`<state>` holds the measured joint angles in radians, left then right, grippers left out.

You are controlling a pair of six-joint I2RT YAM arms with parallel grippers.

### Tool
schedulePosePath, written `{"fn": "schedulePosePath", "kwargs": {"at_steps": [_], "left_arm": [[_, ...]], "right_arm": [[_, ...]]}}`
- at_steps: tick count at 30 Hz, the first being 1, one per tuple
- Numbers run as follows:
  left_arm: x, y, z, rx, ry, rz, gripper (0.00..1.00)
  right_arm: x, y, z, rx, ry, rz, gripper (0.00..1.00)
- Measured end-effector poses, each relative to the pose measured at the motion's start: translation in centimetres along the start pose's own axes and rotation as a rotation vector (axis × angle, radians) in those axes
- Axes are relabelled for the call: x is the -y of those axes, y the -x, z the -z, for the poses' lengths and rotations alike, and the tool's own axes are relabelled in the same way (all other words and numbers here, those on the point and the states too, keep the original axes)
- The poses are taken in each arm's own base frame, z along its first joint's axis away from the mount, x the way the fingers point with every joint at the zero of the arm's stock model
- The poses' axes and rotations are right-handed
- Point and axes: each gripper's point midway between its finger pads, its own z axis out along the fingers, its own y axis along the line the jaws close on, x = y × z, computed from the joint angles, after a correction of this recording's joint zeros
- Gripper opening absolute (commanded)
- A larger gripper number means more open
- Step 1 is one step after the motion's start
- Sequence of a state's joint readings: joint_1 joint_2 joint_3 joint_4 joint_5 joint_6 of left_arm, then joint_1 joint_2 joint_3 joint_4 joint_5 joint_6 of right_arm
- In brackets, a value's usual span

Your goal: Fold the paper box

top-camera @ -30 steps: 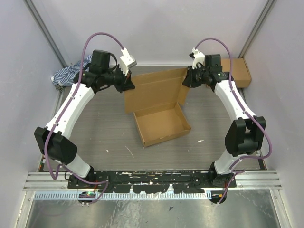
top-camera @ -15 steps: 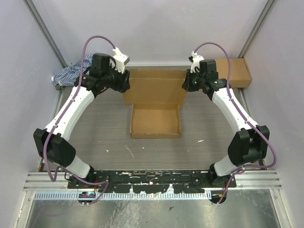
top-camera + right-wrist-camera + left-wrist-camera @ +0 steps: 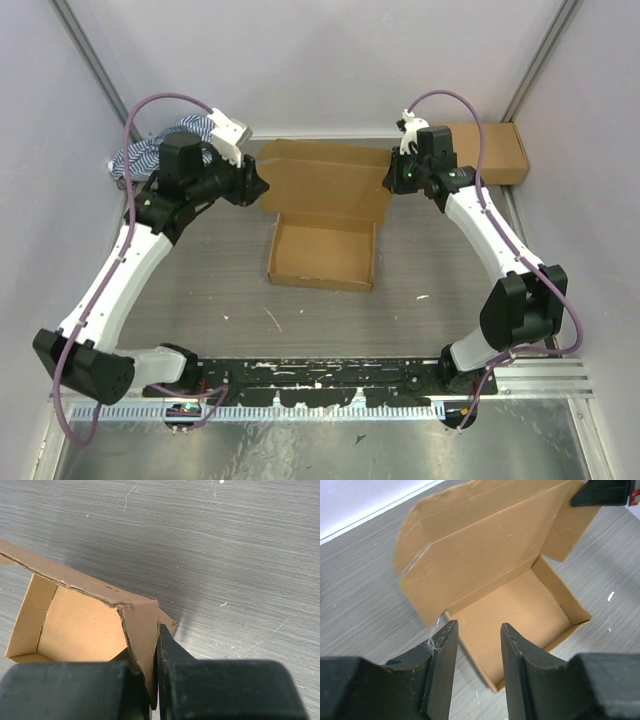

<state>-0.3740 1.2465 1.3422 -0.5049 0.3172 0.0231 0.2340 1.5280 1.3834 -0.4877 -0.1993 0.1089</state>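
Overhead, a grey wood-grain worktop (image 3: 200, 270) sits between pale walls. The paper box (image 3: 325, 250) lies mid-worktop toward the far edge, with its tray open upward and its lid panel spread behind. A second cardboard box (image 3: 495, 150) fills the far right corner, a striped cloth (image 3: 140, 155) the far left. Left wrist: the left hand (image 3: 477, 630) hovers parted, gripping nothing, over a tray corner. Right wrist: the right hand (image 3: 155, 645) is pinched onto the lid's side flap.

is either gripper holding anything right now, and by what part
The right gripper pinches the paper box by its lid's right side flap; the left gripper is open, holding nothing.
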Motion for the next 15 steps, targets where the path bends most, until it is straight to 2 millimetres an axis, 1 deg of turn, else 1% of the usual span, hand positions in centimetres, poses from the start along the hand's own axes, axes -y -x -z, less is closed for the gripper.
{"fn": "schedulePosePath", "kwargs": {"at_steps": [2, 4, 6, 9, 12, 15], "left_arm": [[0.5, 0.6, -1.1, 0.003, -0.049, -0.009, 0.49], [0.3, 0.6, -2.6, -0.019, -0.076, -0.016, 0.49], [-0.2, -0.1, -4.4, -0.058, -0.084, -0.026, 0.50], [-1.3, -1.6, -6.3, -0.121, -0.072, -0.048, 0.52], [-2.4, -2.3, -7.2, -0.159, -0.045, -0.088, 0.53], [-3.2, -1.7, -7.6, -0.160, -0.019, -0.135, 0.55]], "right_arm": [[-0.2, -0.1, 0.0, -0.001, 0.004, 0.004, 0.01], [-0.3, -0.1, 0.0, -0.003, 0.006, 0.008, 0.01], [-0.4, -0.1, 0.0, -0.004, 0.008, 0.012, 0.01], [-0.4, -0.1, 0.0, -0.005, 0.010, 0.023, 0.01], [-0.5, -0.2, 0.0, -0.006, 0.016, 0.033, 0.01], [-0.5, -0.2, 0.0, -0.007, 0.020, 0.039, 0.01]]}}
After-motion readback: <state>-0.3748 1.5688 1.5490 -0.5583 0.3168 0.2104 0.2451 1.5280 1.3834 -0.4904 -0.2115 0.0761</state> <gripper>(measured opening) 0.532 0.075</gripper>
